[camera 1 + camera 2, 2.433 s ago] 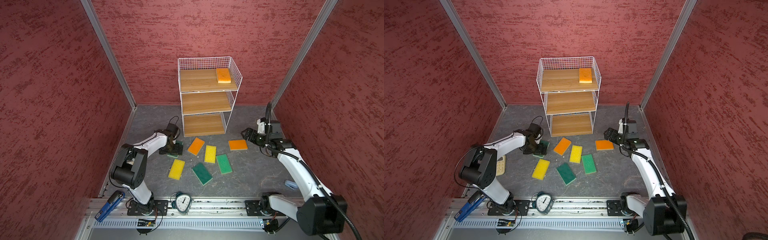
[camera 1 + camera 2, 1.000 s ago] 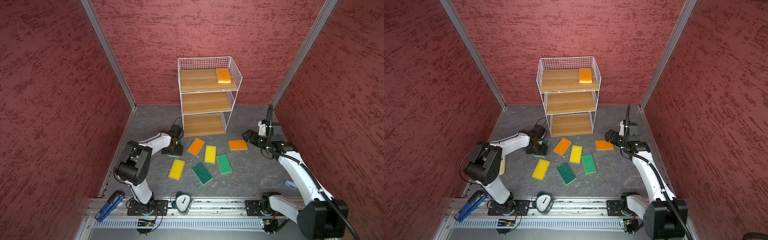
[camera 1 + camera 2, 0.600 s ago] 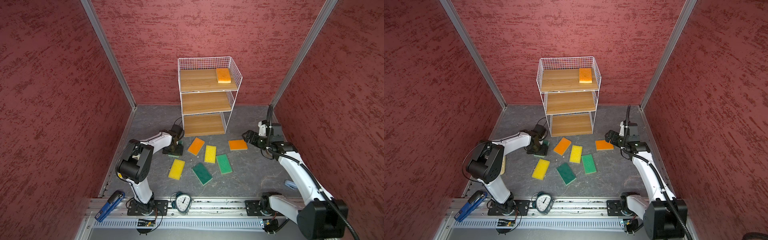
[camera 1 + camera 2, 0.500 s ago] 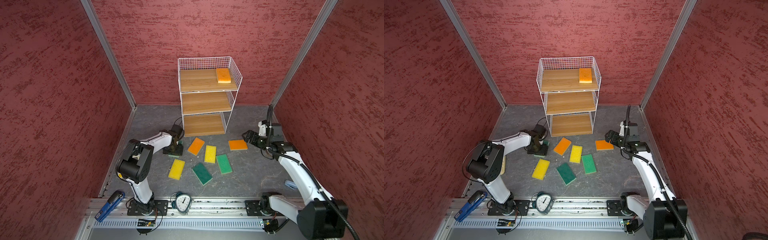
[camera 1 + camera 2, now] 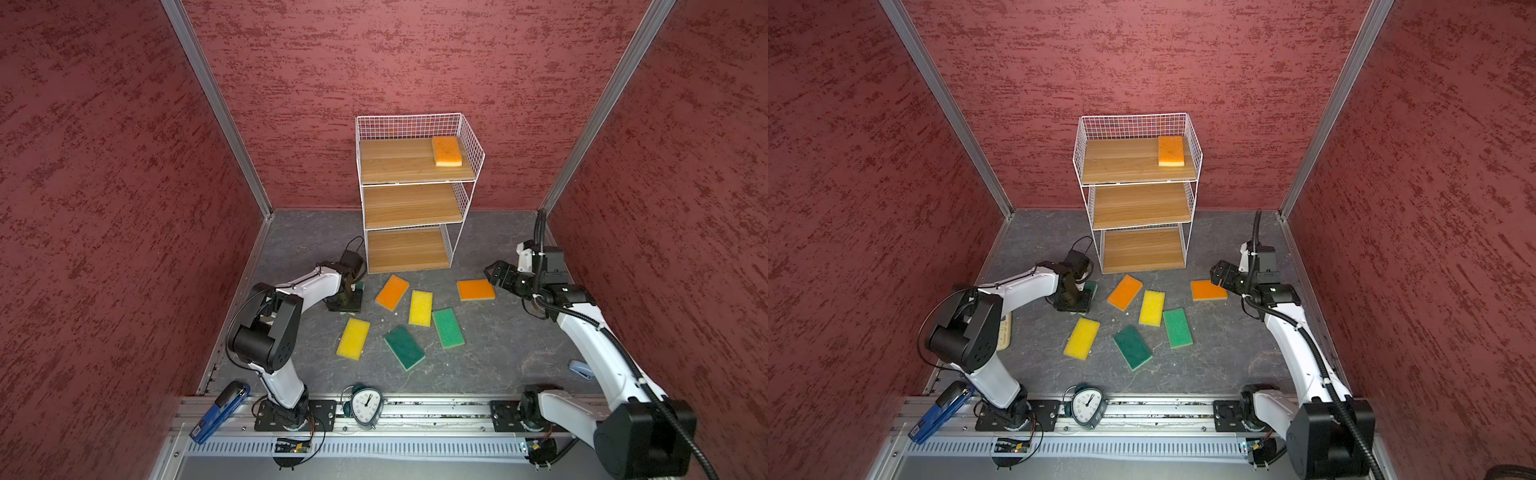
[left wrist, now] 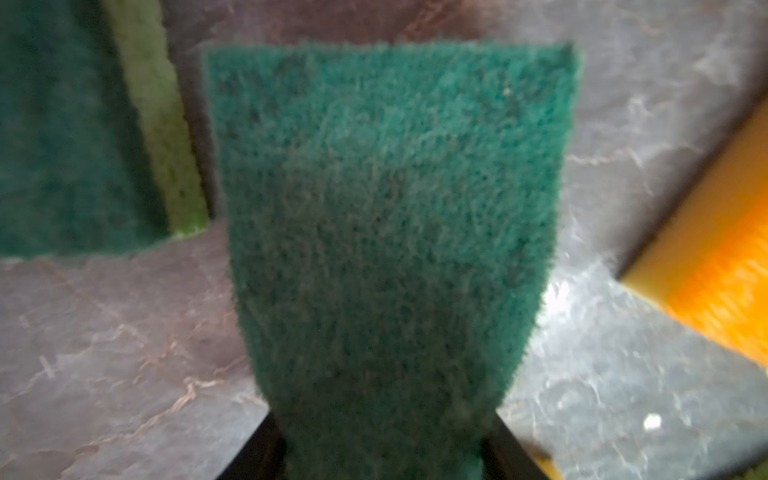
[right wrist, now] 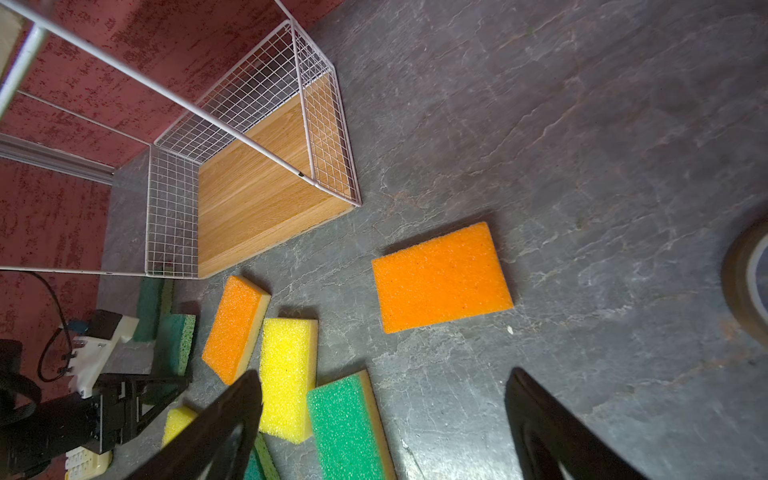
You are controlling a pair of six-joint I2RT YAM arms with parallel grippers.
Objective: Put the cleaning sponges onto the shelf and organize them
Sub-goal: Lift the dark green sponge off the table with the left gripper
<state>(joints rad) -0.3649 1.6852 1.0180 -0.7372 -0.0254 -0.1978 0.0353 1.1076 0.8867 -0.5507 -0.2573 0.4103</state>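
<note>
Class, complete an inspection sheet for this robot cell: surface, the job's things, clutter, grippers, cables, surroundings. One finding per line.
Surface: grey floor, few white specks.
Job's things: shelf holds one orange sponge on top; six sponges lie loose in front; a second green sponge lies nearby.
Clutter: alarm clock, blue stapler, calculator, tape roll.
Grippers: left gripper pinches a dark green sponge; right gripper open, empty.
Cables: black cable loops at left wrist; black hose follows right arm.
Surroundings: red textured walls, metal rail.

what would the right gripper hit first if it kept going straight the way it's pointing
Most likely the lone orange sponge on the floor, which lies straight ahead of the right gripper, between its open jaws. Its height above the floor is unclear.
</note>
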